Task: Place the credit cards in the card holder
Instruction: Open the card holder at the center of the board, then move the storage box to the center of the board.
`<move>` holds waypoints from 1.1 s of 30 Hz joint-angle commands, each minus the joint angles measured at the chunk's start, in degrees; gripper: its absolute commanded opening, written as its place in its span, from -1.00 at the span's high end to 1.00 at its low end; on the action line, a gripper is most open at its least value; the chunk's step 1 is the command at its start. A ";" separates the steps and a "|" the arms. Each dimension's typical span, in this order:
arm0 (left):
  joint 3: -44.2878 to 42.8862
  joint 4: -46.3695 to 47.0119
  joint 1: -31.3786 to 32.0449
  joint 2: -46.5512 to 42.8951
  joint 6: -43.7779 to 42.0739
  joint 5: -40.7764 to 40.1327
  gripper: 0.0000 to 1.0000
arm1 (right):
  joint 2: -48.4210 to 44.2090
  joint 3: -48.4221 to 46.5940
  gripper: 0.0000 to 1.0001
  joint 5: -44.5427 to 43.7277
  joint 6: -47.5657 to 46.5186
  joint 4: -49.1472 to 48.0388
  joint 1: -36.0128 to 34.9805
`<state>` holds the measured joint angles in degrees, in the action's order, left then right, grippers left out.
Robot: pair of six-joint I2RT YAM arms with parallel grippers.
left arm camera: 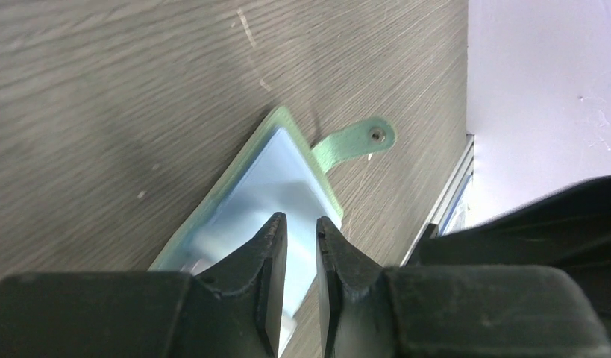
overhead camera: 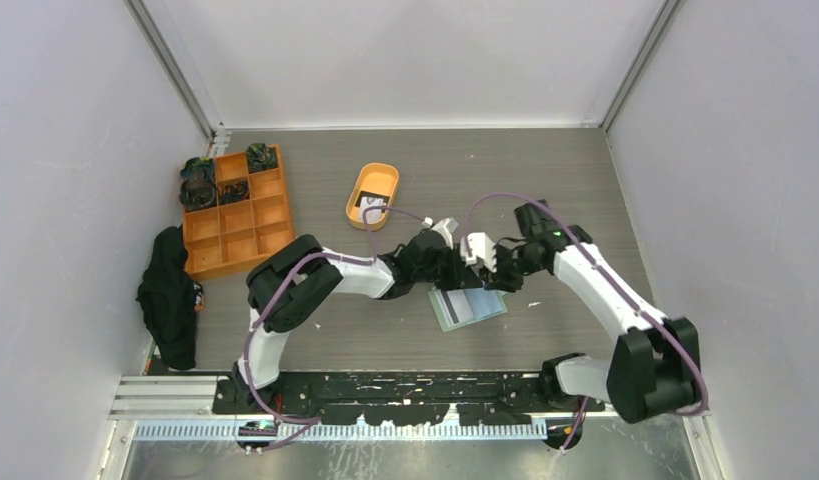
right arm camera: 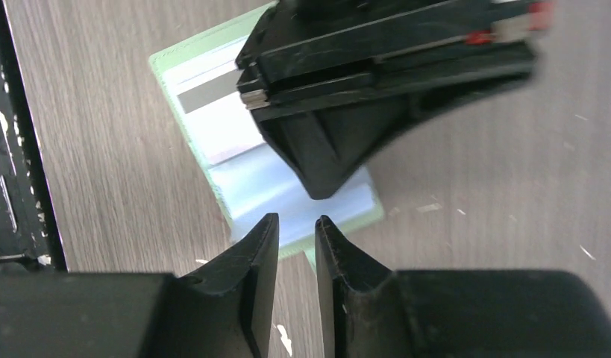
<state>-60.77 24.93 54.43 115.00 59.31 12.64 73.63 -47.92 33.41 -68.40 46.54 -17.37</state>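
Observation:
The green card holder (overhead camera: 470, 308) lies open on the table, pale inside with a dark stripe (right arm camera: 209, 95). Its snap tab (left arm camera: 358, 139) sticks out flat. My left gripper (overhead camera: 459, 276) hovers just above the holder (left arm camera: 268, 175); its jaws (left arm camera: 298, 224) are nearly together with nothing between them. My right gripper (overhead camera: 493, 274) faces it from the right over the holder's far edge, jaws nearly together and empty. The left gripper's fingertip (right arm camera: 324, 183) points down at the holder. A black and white card (overhead camera: 371, 203) lies in the orange oval tray.
The orange oval tray (overhead camera: 373, 176) is behind the grippers. The orange grid organiser (overhead camera: 247, 225), with dark items in its back cells, is at the far left. A black cloth (overhead camera: 168, 295) hangs at the left edge. The black base rail (overhead camera: 385, 390) runs along the near edge.

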 commanded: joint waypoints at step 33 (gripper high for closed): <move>3.03 -22.18 -32.65 -23.24 -18.44 7.10 -0.74 | -3.93 -11.88 -0.85 22.61 57.90 -20.88 11.32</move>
<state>-49.36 17.28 21.39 90.59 46.48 20.58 69.01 -61.67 53.91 -17.06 30.35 -6.39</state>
